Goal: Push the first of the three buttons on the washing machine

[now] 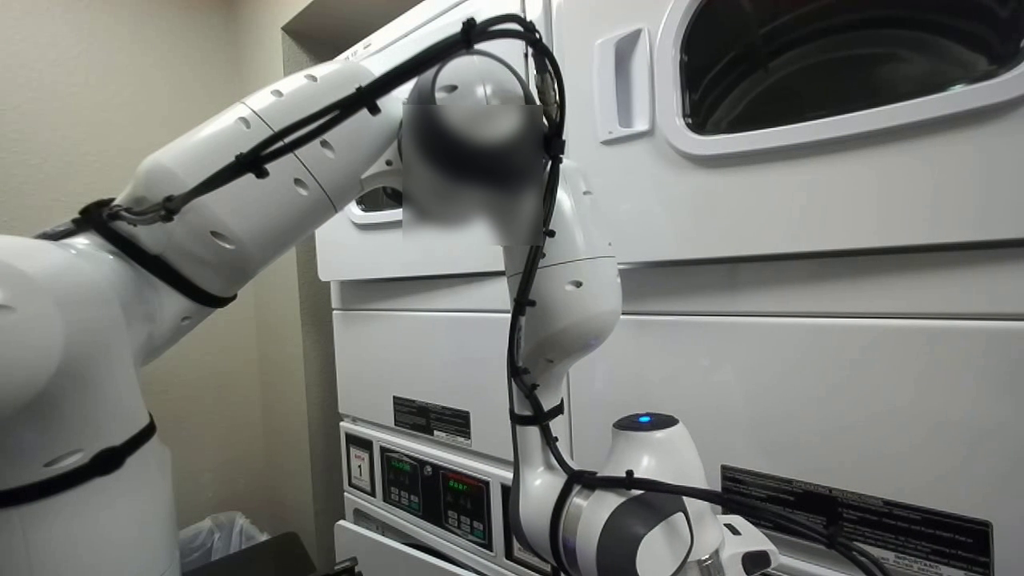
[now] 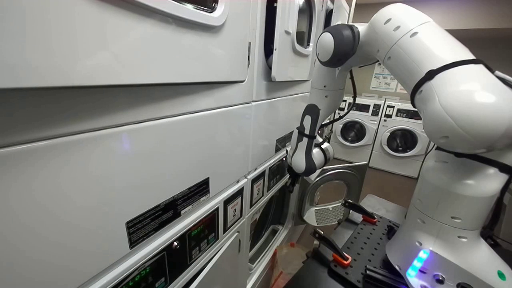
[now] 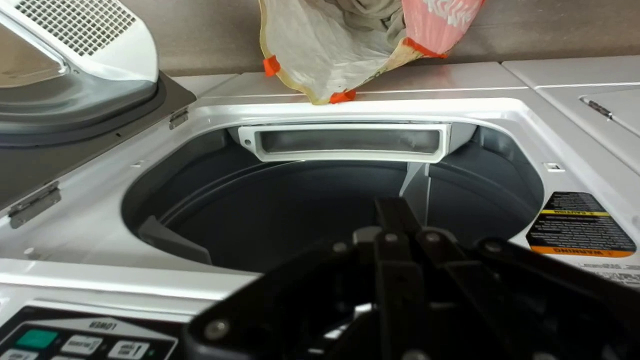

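The white machine [image 3: 320, 280] has an open round drum mouth in the wrist view. Its black control panel [image 3: 100, 320] is cut off at the lower left, with upside-down lettering. Its buttons include a green one [image 3: 36, 339], a white one [image 3: 82, 345] and another white one [image 3: 129, 350]. The panel also shows in an exterior view [image 2: 277, 172]. My black gripper [image 3: 392, 202] is shut and empty, its fingertips together in front of the drum mouth. It also shows small beside the panel in an exterior view [image 2: 293, 186], apart from the buttons in the wrist view.
The machine's open door [image 2: 344, 176] swings out beyond the gripper. A bag with cloth [image 3: 345, 45] stands in front of the machine. A neighbouring machine's door [image 2: 224, 260] is ajar. Orange-tipped clamps [image 2: 341, 260] hold the black perforated base plate [image 2: 360, 240].
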